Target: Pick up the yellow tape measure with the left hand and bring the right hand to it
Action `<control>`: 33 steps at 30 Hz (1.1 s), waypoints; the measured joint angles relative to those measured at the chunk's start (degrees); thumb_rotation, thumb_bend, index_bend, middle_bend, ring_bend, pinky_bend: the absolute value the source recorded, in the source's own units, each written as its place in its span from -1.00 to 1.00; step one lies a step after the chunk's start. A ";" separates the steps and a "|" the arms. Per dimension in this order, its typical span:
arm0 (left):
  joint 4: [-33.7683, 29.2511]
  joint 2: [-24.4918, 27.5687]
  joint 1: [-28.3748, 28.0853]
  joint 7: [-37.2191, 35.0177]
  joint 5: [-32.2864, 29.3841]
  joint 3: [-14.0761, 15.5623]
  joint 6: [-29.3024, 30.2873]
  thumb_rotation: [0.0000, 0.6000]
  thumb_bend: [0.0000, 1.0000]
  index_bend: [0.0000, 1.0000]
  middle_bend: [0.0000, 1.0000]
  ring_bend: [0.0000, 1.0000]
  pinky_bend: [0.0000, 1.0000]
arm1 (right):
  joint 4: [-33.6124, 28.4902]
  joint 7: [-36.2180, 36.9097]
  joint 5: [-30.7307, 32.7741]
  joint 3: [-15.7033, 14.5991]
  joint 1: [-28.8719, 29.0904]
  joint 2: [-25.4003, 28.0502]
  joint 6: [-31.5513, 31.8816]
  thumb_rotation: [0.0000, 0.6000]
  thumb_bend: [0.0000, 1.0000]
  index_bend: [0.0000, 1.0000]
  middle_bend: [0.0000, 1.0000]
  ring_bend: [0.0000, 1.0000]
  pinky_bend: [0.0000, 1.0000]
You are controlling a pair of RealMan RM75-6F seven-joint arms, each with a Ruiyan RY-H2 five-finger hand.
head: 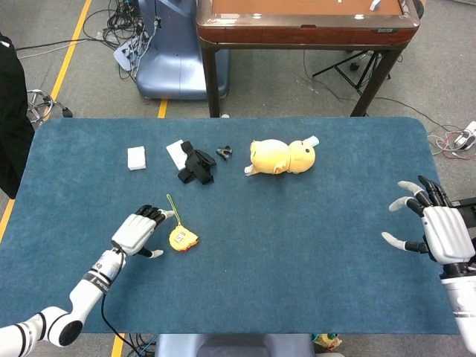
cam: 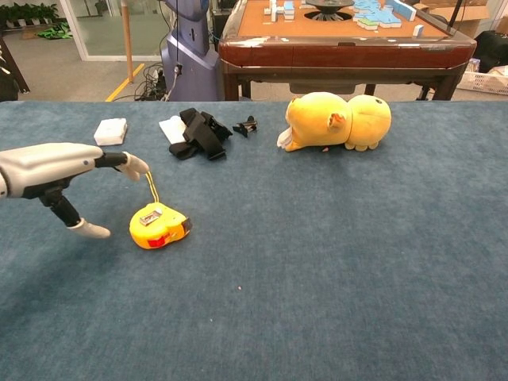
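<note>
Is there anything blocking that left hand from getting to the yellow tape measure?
Nothing visible does. The left hand hovers open just beside the yellow tape measure, with only bare blue table between them.
</note>
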 measured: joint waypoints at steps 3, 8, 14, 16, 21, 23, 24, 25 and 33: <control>1.92 -0.82 -2.08 -0.37 1.14 0.31 -1.82 1.00 -0.71 -0.78 -0.77 -0.85 -0.93 | -0.18 -0.17 0.12 -0.11 -0.24 0.07 0.10 1.00 -0.59 -0.11 -0.62 -0.97 -1.00; 3.02 -1.09 -4.65 -1.12 1.50 0.75 -5.46 1.00 -0.71 -0.77 -0.87 -1.00 -1.00 | -0.22 -0.19 0.43 -0.18 -0.64 -0.02 0.39 1.00 -0.59 -0.11 -0.62 -0.97 -1.00; 3.47 -1.31 -7.09 1.46 -1.10 1.13 -8.81 1.00 -0.71 -0.71 -0.90 -1.00 -1.00 | 0.11 0.04 0.68 -0.28 -1.01 -0.20 0.51 1.00 -0.59 -0.11 -0.61 -0.97 -1.00; 3.48 -1.41 -7.53 2.53 -2.01 1.31 -9.25 1.00 -0.71 -0.68 -0.90 -1.00 -1.00 | 0.21 0.16 0.76 -0.29 -1.06 -0.23 0.48 1.00 -0.59 -0.11 -0.61 -0.97 -1.00; 2.40 -1.12 -7.70 4.67 -3.89 1.94 -9.14 1.00 -0.71 -0.63 -0.90 -1.00 -1.00 | 0.58 0.62 0.82 -0.32 -1.18 -0.43 0.33 1.00 -0.59 -0.11 -0.61 -0.97 -1.00; 1.43 -0.54 -7.61 5.62 -4.50 2.36 -8.94 1.00 -0.71 -0.61 -0.90 -1.00 -1.00 | 0.76 0.68 0.81 -0.32 -1.16 -0.52 0.20 1.00 -0.59 -0.11 -0.61 -0.97 -1.00; 0.97 -0.22 -7.57 6.04 -4.73 2.56 -8.86 1.00 -0.71 -0.60 -0.90 -1.00 -1.00 | 0.80 0.71 0.80 -0.31 -1.14 -0.56 0.14 1.00 -0.59 -0.11 -0.61 -0.97 -1.00; 0.32 0.24 -7.50 6.61 -5.05 2.84 -8.76 1.00 -0.71 -0.60 -0.90 -1.00 -1.00 | 0.84 0.75 0.79 -0.29 -1.12 -0.60 0.11 1.00 -0.59 -0.11 -0.61 -0.97 -1.00; -4.80 3.34 -6.42 10.37 -7.37 4.56 -6.59 1.00 -0.71 -0.54 -0.90 -1.00 -1.00 | 0.97 0.82 0.63 -0.32 -1.12 -0.75 -0.11 1.00 -0.59 -0.11 -0.61 -0.97 -1.00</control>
